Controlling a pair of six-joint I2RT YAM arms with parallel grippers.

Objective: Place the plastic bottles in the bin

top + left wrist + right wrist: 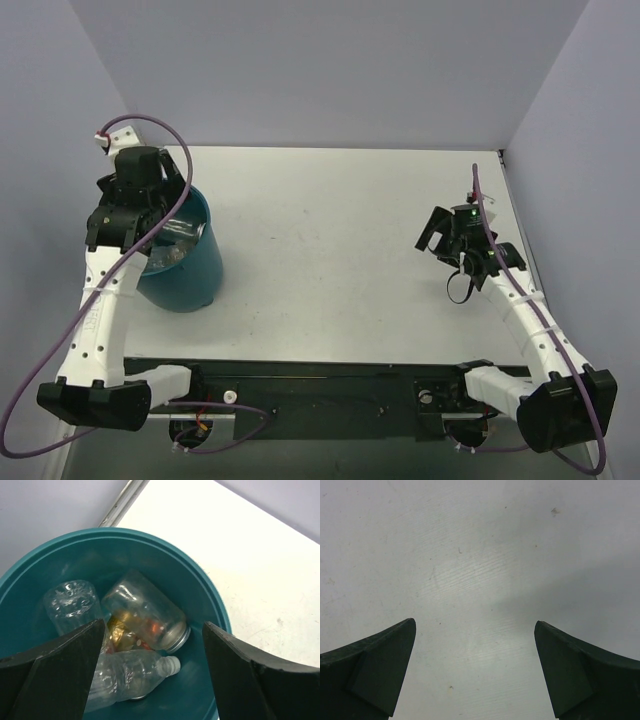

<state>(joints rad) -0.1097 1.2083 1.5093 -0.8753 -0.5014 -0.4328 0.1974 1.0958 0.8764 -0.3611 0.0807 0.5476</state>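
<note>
The teal-blue bin point(192, 270) stands at the left of the table. In the left wrist view its rim point(165, 547) frames several clear plastic bottles point(142, 611) lying inside, one with a white cap point(170, 666), one crushed with red and gold label point(120, 632). My left gripper point(135, 215) hovers over the bin's mouth, open and empty, its midpoint over the bottles point(152, 650). My right gripper point(437, 235) is open and empty above bare table at the right; it also shows in the right wrist view point(475, 670).
The grey-white table point(340, 250) is walled by pale lilac panels at back and sides. The table's left edge strip point(122, 502) runs just beyond the bin. A black rail with both arm bases point(320, 395) lies along the near edge.
</note>
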